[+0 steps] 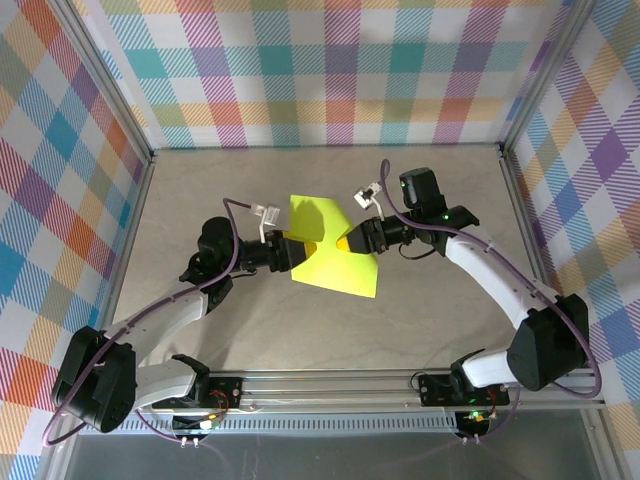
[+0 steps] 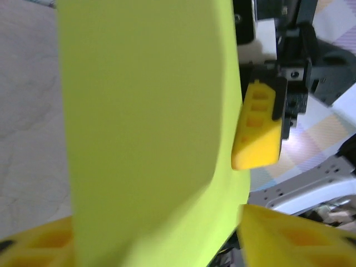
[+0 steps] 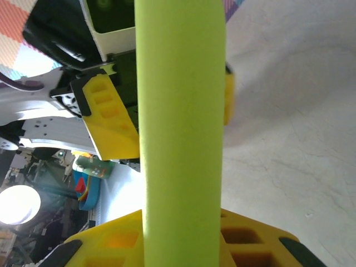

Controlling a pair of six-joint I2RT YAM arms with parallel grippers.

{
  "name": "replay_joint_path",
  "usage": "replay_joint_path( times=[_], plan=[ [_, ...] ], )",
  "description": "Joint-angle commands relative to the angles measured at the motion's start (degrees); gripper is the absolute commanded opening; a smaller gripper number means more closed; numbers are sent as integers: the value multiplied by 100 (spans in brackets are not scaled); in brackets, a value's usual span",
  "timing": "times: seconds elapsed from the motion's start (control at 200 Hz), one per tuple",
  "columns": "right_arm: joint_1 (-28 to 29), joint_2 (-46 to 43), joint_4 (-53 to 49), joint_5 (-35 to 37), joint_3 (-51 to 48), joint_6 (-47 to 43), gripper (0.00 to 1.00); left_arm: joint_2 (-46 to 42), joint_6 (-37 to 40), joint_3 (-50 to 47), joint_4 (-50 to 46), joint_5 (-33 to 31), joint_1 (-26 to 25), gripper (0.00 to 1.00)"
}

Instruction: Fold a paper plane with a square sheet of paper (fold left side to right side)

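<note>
The square sheet of paper [image 1: 335, 268] is thin, matte, lime yellow-green. It sits up off the middle of the grey, stone-look table [image 1: 200, 190], squeezed in at its waist so from above it reads as an hourglass w/ 2 flared ends. The left gripper [image 1: 292, 252] comes at that waist from the sheet's left side, the right gripper [image 1: 348, 243] from its right, tips nearly facing each other across the paper. In the right wrist view the sheet [image 3: 181, 111] is a smooth bowed band running top to bottom. The left gripper's 2 chunky yellow plastic fingers [image 3: 111, 119], ribbed w/ square pockets, stand apart, 1 on each side of the band. Can't tell if they actually press it. The right gripper looks clamped on the paper: its own yellow fingers [image 3: 105, 245] hug the band's base. In the left wrist view, 1 wedge-shaped fingertip [image 2: 258, 130] lies against the right edge of the curved sheet [image 2: 144, 128]. Pastel plaid walls [image 1: 320, 70] box in the table beyond the sheet. A purple cable [image 1: 232, 215] loops over the arm left of it.
</note>
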Motion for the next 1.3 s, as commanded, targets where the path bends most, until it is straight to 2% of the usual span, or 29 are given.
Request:
replay_joint_path(
  times=[0.0,0.255,0.35,0.45,0.49,0.595,0.73,0.84,0.965,1.045,1.135,1.295],
  plan=[
    [-77,63,-310,137,180,-366,25,-107,347,211,-413,-66,-22,46],
    [-216,106,-338,620,-53,-415,26,195,393,294,-690,-377,-39,18],
    [-268,194,-341,918,-101,-345,32,369,364,373,-856,-567,-47,10],
    [-350,345,-313,1362,-136,-149,45,652,372,531,-1276,-887,-56,0],
    [-379,428,-321,1607,-137,-54,51,792,354,591,-1459,-1076,-57,0],
    [-437,703,-304,2222,-137,220,60,1302,271,778,-1839,-1331,-65,0],
    [-452,1139,-124,2766,-154,524,65,2075,174,1082,-2388,-1596,-67,0],
    [-453,1494,150,2949,-188,799,67,2530,231,1372,-3015,-1952,-124,0],
    [-442,1833,406,3021,-231,1089,67,2850,314,1592,-3540,-2257,-175,0],
    [-426,2006,544,2973,-290,1213,62,3001,363,1694,-3793,-2349,-179,0],
    [-384,2171,578,2944,-343,1266,55,3059,412,1713,-3896,-2398,-192,0],
    [-318,2463,552,2969,-407,1277,35,3081,512,1741,-3870,-2280,-205,0]
  ],
)
